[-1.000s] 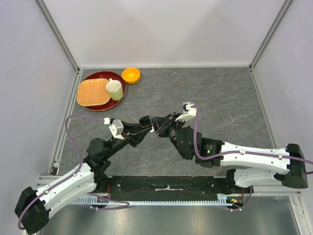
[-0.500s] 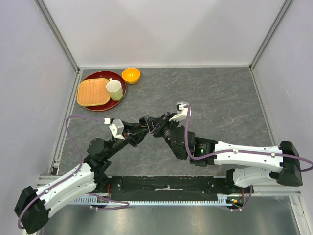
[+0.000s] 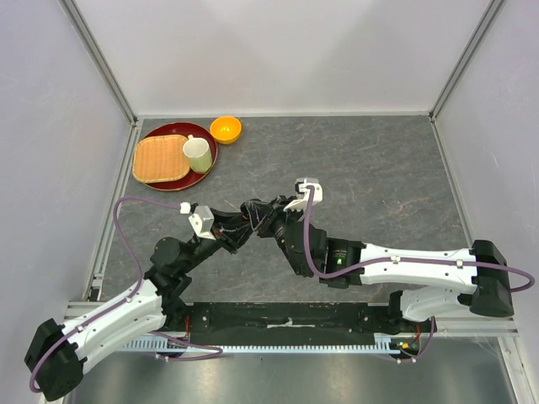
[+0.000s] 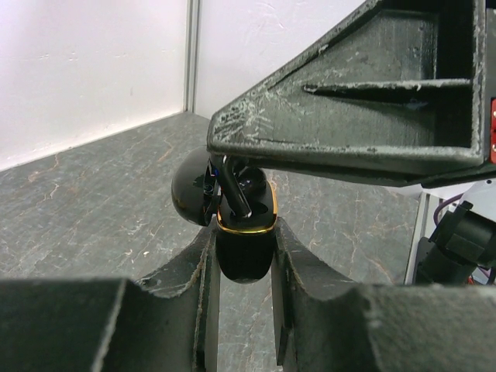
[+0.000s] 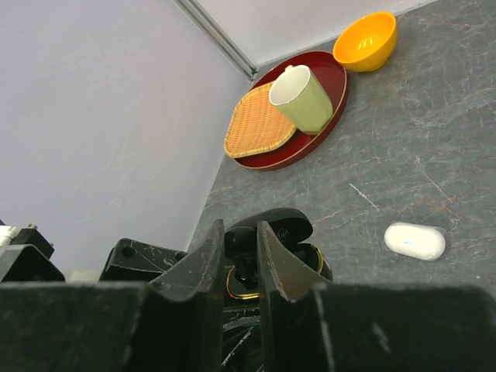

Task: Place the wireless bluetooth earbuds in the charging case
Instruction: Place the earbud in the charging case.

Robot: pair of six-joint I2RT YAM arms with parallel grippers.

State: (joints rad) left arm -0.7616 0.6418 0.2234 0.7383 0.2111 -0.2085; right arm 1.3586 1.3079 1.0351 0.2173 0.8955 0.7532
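Holding black charging case [image 4: 244,260], lid open, pinched between left gripper [image 4: 242,232] fingers over mid-table [image 3: 379,168]; right gripper [image 5: 240,232] nipped narrowly on black earbud [image 4: 235,190] at case's mouth.

The black charging case [image 4: 244,252] is a glossy pebble shape with a gold rim [image 4: 248,226] round its mouth. It stands upright at the lower centre of the left wrist view, pinched between the fingers of the left tool [image 4: 244,232] and off the surface [image 4: 93,201]. Its lid [image 4: 190,194] is swung open to the left. A black earbud [image 4: 235,194] pokes stem-down into the mouth, gripped in the narrow gap of the right tool [image 5: 239,232]. A closed white case [image 5: 415,240] lies flat on the surface at the right of the right wrist view, well apart.
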